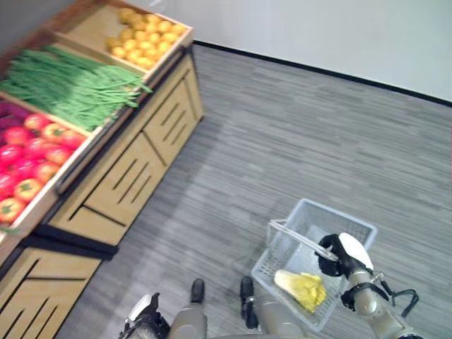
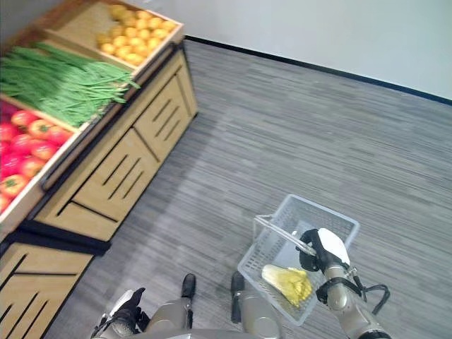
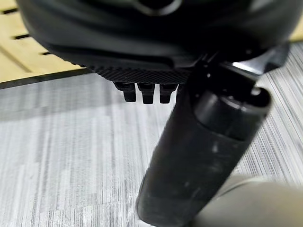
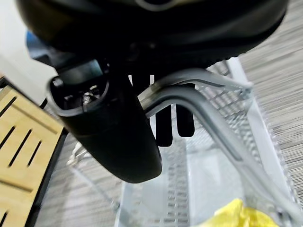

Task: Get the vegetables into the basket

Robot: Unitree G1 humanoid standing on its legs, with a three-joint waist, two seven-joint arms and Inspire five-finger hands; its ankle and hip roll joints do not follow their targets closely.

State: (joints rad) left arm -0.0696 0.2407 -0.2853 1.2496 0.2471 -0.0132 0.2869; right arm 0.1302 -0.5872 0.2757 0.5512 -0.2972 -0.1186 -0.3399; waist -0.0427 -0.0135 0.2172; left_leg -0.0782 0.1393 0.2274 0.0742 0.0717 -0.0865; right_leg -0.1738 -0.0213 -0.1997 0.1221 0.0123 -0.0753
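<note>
Right hand [image 1: 344, 254], lower right of the frame: fingers curled round the grey handles [image 4: 199, 101] of the light grey plastic basket [image 1: 349, 224], gripping them; the right wrist view shows the handles passing under the fingers [image 4: 163, 127]. Basket hangs just above the grey plank floor [image 1: 282, 141]. Inside it, toward the lower edge, one yellow-green napa cabbage [image 1: 300, 288] lying on the mesh bottom.

Left hand [image 1: 145, 318], bottom edge, left of centre: holds nothing; in the left wrist view its fingers [image 3: 147, 91] show only as short tips past the palm, thumb [image 3: 203, 151] jutting forward. It is open, not clenched.

Upper left: wooden produce stand [image 1: 141, 169] with slatted panels. Its bins hold red tomatoes [image 1: 28, 152], long green beans [image 1: 70, 85], and yellow citrus fruit [image 1: 145, 35] at the top, well apart from the basket.
</note>
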